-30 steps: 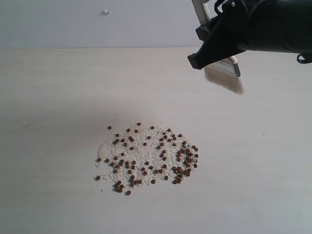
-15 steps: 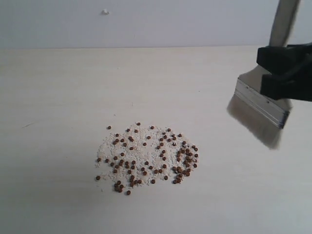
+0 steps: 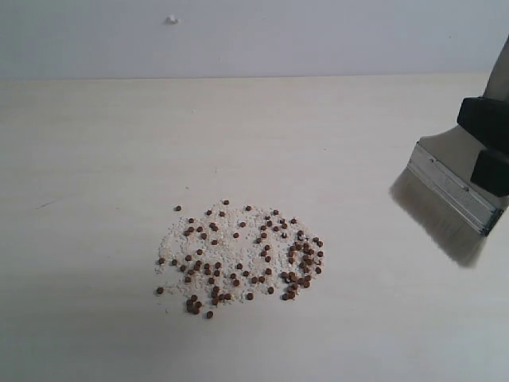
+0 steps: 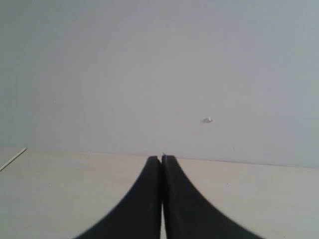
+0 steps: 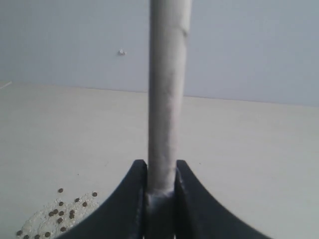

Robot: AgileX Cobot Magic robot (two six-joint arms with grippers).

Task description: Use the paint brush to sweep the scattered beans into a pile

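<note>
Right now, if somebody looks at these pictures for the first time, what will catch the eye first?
First the beans: a loose reddish-brown patch mixed with white grains, in the middle of the pale table. Next the paint brush at the right edge of the exterior view, tilted, bristles low and apart from the beans, its handle clamped in the right claw. The left claw is shut and empty.

Handle of paint brush [image 3: 452, 189] off-frame

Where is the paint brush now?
In the exterior view, the flat pale-handled paint brush is at the right edge, held by the right gripper, right of the reddish-brown beans.
</note>
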